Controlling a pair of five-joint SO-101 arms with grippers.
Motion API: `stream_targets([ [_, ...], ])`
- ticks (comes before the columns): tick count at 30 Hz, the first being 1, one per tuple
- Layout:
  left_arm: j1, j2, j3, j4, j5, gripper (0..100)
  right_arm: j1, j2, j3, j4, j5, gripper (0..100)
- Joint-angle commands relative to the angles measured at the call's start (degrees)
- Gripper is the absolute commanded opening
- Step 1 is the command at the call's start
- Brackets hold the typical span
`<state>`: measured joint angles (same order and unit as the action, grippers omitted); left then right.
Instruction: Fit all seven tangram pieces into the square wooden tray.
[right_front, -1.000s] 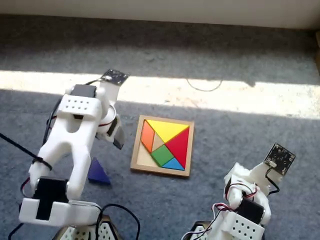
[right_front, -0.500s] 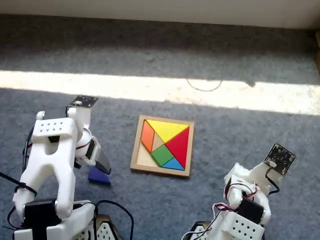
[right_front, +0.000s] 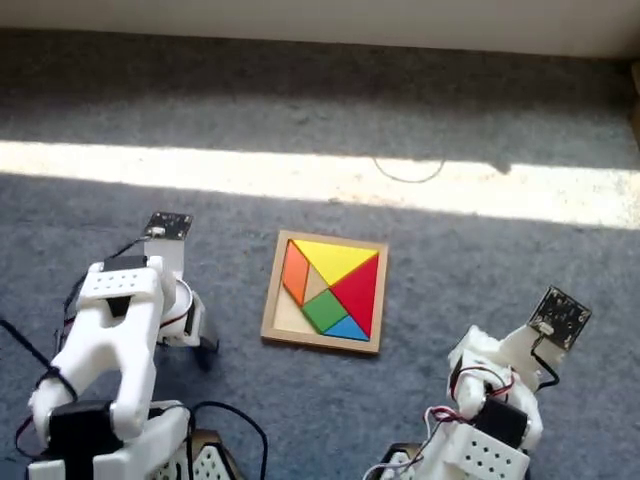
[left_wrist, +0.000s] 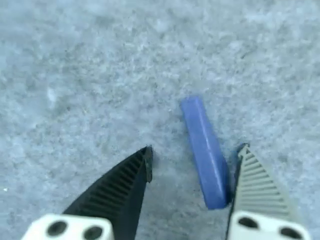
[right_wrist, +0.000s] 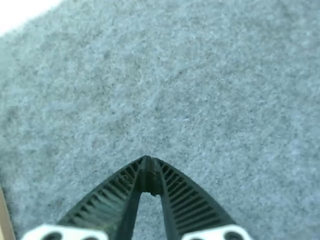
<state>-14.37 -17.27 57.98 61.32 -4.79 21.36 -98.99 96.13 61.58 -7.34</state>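
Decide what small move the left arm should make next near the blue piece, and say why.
Probably close the left gripper on the blue piece. Its open fingers straddle the piece on the carpet, the pale finger nearly touching it, and the wooden tray shows one bare gap left to fill.

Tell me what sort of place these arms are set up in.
Probably an indoor room, on grey carpet: a sunlit band crosses it as from a window, a pale wall base runs along the far edge, and the wooden tray lies on the pile.
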Motion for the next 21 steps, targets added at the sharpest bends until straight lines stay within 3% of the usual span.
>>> stream_targets([
  [1, 5.1, -0.6, 0.2, -0.9, 3.6, 26, -0.7, -0.4, 2.3, -1.4, -0.3, 0.5],
  [6, 8.7, -0.6, 0.2, -1.8, 7.7, 26, -0.7, -0.4, 2.3, -1.4, -0.3, 0.5],
  [12, 9.0, -1.0, -1.0, -2.1, 7.7, 25, -0.7, -0.4, 2.3, -1.4, -0.3, 0.5],
  [21, 9.1, -1.1, -5.8, -0.4, 7.6, 8, -0.7, -0.4, 2.4, -1.4, -0.3, 0.5],
])
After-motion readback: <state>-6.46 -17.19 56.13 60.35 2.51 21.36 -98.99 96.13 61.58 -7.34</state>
